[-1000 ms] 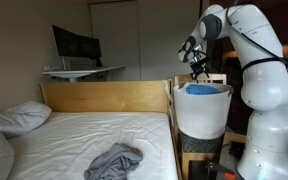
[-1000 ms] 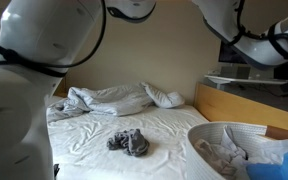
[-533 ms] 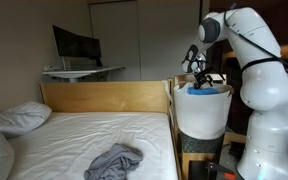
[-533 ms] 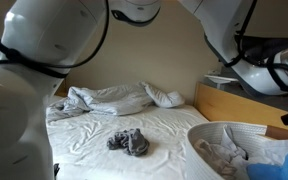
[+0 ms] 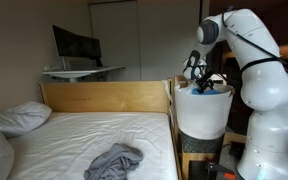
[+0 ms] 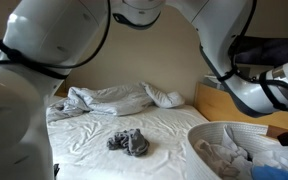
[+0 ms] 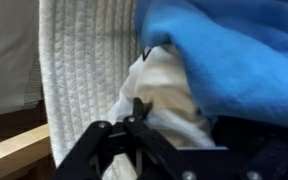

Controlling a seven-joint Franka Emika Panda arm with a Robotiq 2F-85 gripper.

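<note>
In an exterior view, the arm (image 5: 256, 70) is bending down over a white basket (image 5: 201, 120) that is standing just beside the wooden headboard (image 5: 104, 97). The jaws are dipping into the basket's mouth, where a blue cloth (image 5: 200, 90) is bulging over the rim. From here I cannot tell whether they are parted or pinching. A grey garment (image 5: 115, 160) is lying crumpled on the bed (image 5: 74, 135), well apart from the basket.

In an exterior view from across the bed, the basket's rim (image 6: 216, 131) is showing at the lower right, with a white cloth (image 6: 222, 155) lying inside and the blue cloth (image 6: 284, 163) beside it. The jaws are out of frame here. The grey garment (image 6: 130, 142) is sitting mid-mattress.

In the wrist view, the jaws are coming in from the bottom. One dark fingertip (image 7: 139, 108) is touching the white cloth (image 7: 169, 90), which is lying straight ahead of it. The blue cloth (image 7: 234, 55) is draping over it to the right, and the basket's woven wall (image 7: 79, 70) is standing close on the left. Their spread is not showing clearly.
</note>
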